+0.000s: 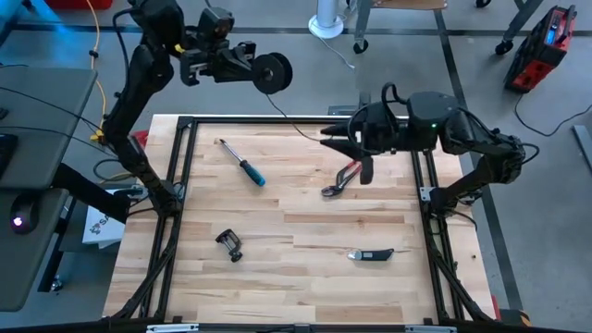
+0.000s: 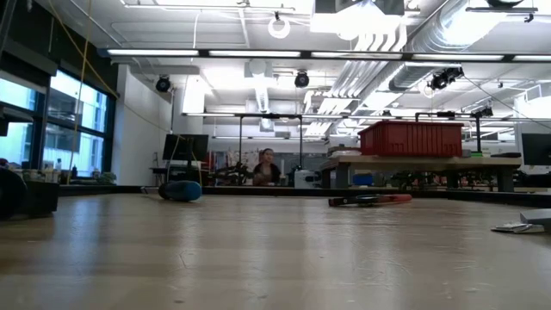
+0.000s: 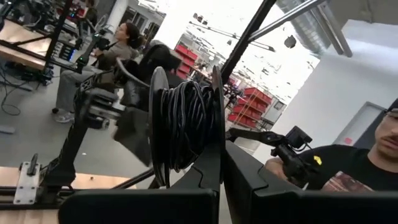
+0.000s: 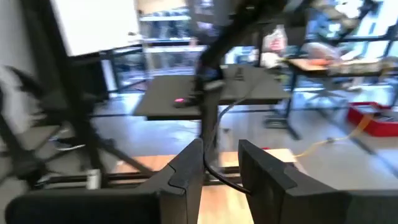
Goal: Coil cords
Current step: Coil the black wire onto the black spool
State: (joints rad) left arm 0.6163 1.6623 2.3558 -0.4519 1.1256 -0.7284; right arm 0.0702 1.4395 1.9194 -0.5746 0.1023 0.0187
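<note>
A: Item one, the desk [image 1: 296,277]?
B: Pale wood planks inside a black frame, seen from above.

A: Left gripper [image 1: 248,67]?
B: Raised beyond the far left corner of the desk. Its fingers [image 3: 205,180] are closed on the reel [image 1: 273,72], a round black disc wound thick with dark cord [image 3: 186,124], held edge-on between them.

A: Right gripper [image 1: 335,137]?
B: Over the far right part of the desk, pointing left. Its fingers [image 4: 186,168] stand at a narrow gap, and a thin dark strand of the cord runs through that gap; I cannot tell if they pinch it.

A: Where does the strand go?
B: From the reel it slants down across the far edge toward the right gripper.

A: Loose items?
B: Blue-handled screwdriver [image 1: 242,163] far left, red pliers [image 1: 341,179] just under the right gripper, a black clamp [image 1: 229,244] near left, a black utility knife [image 1: 372,254] near right.
</note>
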